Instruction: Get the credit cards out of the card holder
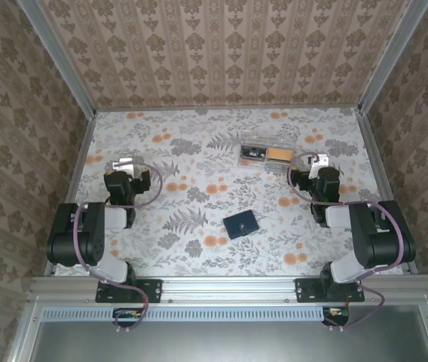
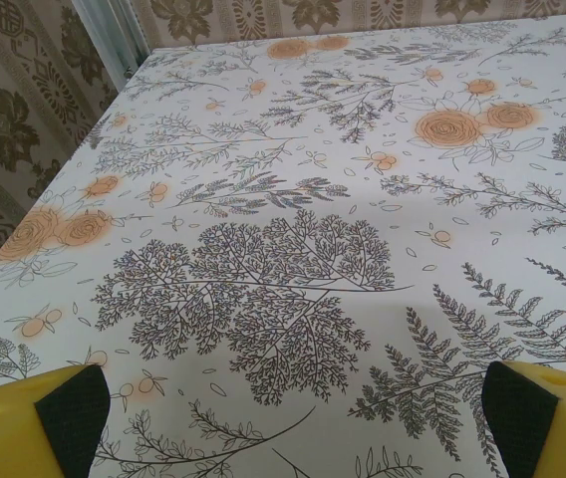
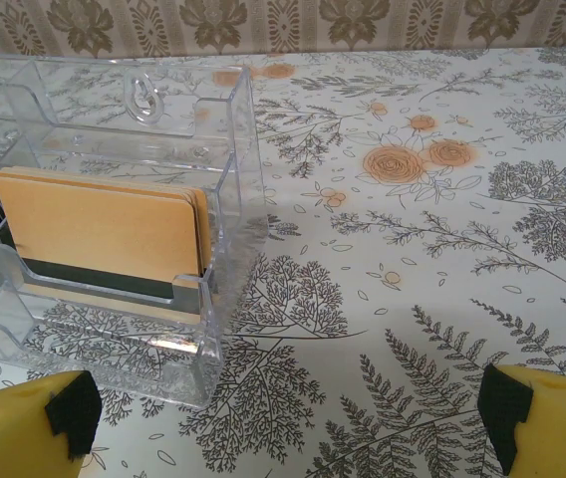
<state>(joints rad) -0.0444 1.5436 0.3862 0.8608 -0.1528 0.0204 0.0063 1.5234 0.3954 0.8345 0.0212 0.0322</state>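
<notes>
The card holder [image 1: 241, 225], a small dark navy wallet, lies flat and shut on the floral table, near the front and between the two arms. The credit cards are out of sight. My left gripper [image 1: 126, 164] hangs over the table's left side, well away from the holder, and its yellow fingers [image 2: 34, 423] stand wide open over bare cloth with nothing between them. My right gripper [image 1: 316, 160] is at the back right, also open and empty [image 3: 288, 413]. Its fingers [image 3: 552, 418] stand wide apart just right of a clear box.
A clear plastic box [image 1: 267, 153] stands at the back centre. In the right wrist view the box [image 3: 163, 110] holds tan cards [image 3: 99, 229] and black ones, close to my right gripper's left finger. Aluminium rails [image 1: 71, 181] and patterned walls bound the table.
</notes>
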